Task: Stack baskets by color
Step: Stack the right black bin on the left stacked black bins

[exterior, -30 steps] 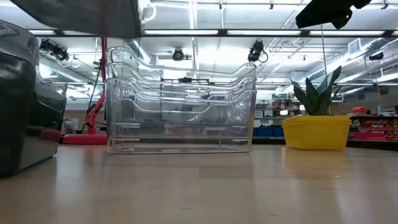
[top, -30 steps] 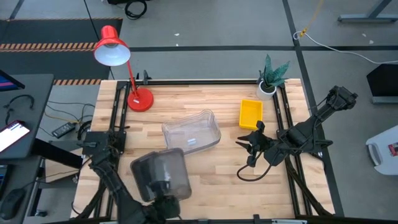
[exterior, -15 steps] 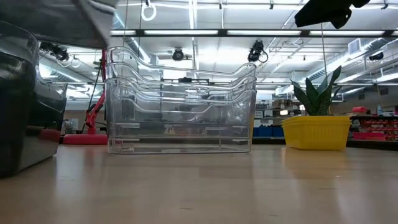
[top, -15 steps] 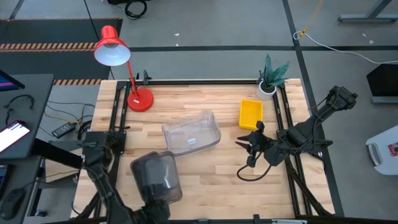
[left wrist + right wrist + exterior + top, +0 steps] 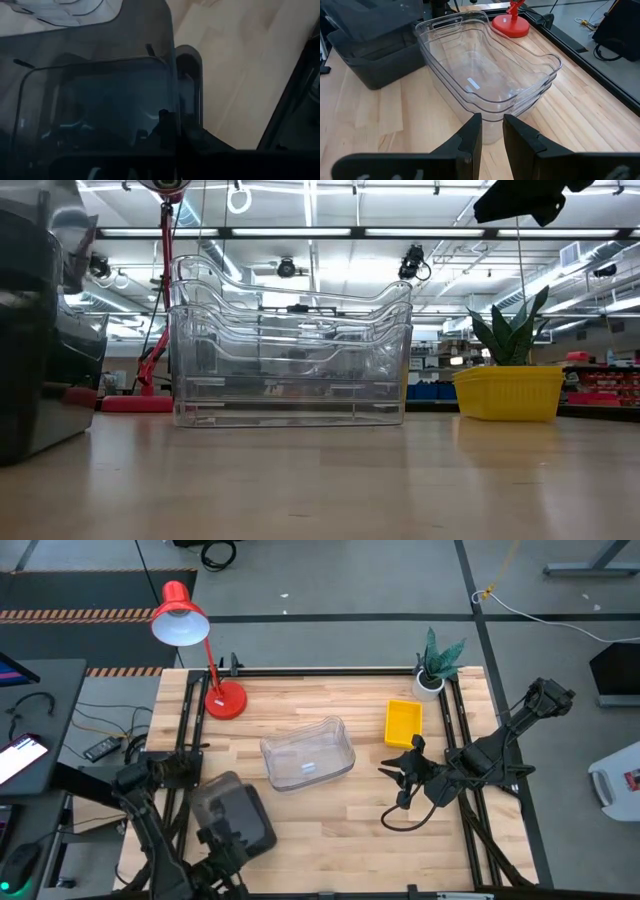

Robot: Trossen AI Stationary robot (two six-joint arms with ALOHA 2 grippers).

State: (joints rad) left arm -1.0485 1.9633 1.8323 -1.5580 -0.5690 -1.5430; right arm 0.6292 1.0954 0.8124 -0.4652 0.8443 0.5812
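Note:
My left gripper (image 5: 222,843) is shut on a dark grey basket (image 5: 235,812) at the near left, carried in the air over another grey basket (image 5: 375,65) that rests on the table. The clear baskets (image 5: 308,752) stand nested in one stack on their bottoms at the table's middle. A yellow basket (image 5: 403,722) sits on the table at the far right. My right gripper (image 5: 398,772) hovers open near the right edge, nearer than the yellow basket and to the right of the clear stack. It points at the clear stack and has nothing between its fingers. My left gripper holds the grey basket by its near end wall (image 5: 170,107), coming from the table's near side and slanting down. One dark finger (image 5: 172,135) shows through the smoky wall; the rest of the hold is too dark to make out. The basket is lifted clear and tilted.
A red desk lamp (image 5: 225,700) stands at the far left and a small potted plant (image 5: 435,665) at the far right corner. A black cable (image 5: 400,822) loops in the air from my right gripper's wrist. Bare wood lies along the near middle.
My left gripper has carried the grey basket toward the table's left edge and a little down, rolling its wrist, so the basket has turned about and now hangs over the grey basket on the table. Nothing else has moved.

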